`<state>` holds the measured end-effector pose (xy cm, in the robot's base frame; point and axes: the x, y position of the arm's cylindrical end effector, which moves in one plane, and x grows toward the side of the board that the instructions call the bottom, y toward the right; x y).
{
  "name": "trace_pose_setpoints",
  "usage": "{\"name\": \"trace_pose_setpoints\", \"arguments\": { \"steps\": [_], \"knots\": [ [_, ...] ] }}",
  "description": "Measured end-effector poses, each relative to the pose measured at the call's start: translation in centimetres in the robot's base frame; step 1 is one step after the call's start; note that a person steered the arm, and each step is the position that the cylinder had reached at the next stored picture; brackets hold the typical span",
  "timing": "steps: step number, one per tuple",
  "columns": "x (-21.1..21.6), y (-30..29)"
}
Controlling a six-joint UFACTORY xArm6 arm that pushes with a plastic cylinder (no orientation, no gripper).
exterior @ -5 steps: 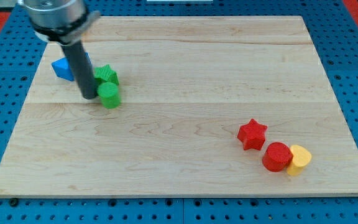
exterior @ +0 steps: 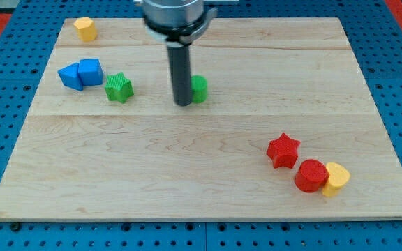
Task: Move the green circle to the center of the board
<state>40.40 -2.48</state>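
The green circle (exterior: 199,89) sits a little above the board's middle, partly hidden behind my rod. My tip (exterior: 183,104) rests on the board right against the circle's left side. A green star (exterior: 118,88) stands apart, further to the view's left.
Two blue blocks (exterior: 80,73) sit at the left, next to the green star. A yellow block (exterior: 84,28) is at the top left corner. A red star (exterior: 283,150), a red circle (exterior: 310,175) and a yellow heart (exterior: 336,178) cluster at the bottom right. The wooden board (exterior: 208,188) lies on a blue pegboard.
My tip has moved to the right and slightly up, pushing the green circle away from the green star toward the board's middle.
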Motion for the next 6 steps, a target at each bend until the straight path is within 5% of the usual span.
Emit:
{"name": "trace_pose_setpoints", "arguments": {
  "steps": [3,6],
  "knots": [
    [2.7,3.1],
    [-7.7,4.0]
  ]
}}
